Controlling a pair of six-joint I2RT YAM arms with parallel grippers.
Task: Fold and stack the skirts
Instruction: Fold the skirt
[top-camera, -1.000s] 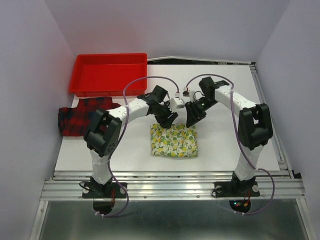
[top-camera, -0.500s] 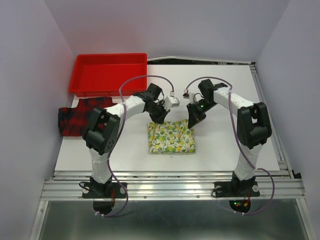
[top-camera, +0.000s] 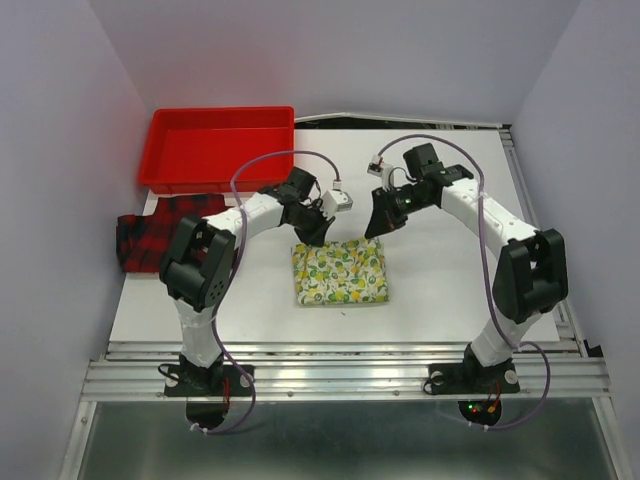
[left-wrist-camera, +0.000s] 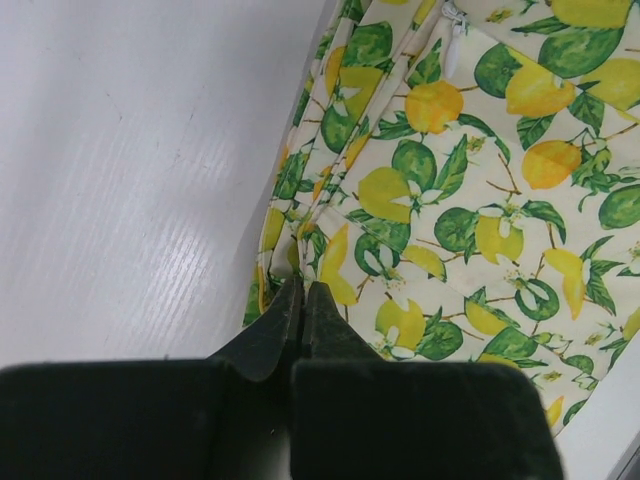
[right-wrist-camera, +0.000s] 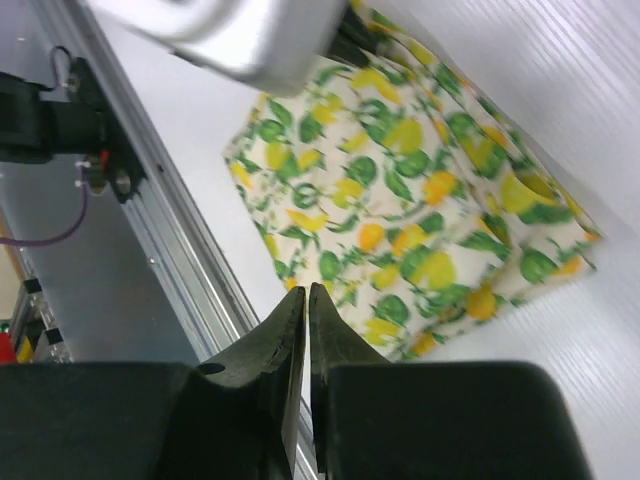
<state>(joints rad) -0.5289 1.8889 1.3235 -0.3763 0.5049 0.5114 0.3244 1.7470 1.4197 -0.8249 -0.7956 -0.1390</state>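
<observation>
Lemon skirt (top-camera: 340, 275) lies folded square. Left gripper (top-camera: 315, 235) closed at its far corner, right gripper (top-camera: 375, 225) closed, empty, above. Plaid skirt (top-camera: 160, 232) beside red tray (top-camera: 220, 150).

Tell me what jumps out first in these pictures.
The folded lemon-print skirt lies mid-table, with the left gripper and right gripper, both shut, near its far edge. A bright red tray sits at the far left corner. The plaid skirt lies just in front of it, at the table's left edge.

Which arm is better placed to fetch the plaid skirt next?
Likely the left: the plaid skirt lies at the left edge, nearer the left gripper; the right gripper is farther off.
</observation>
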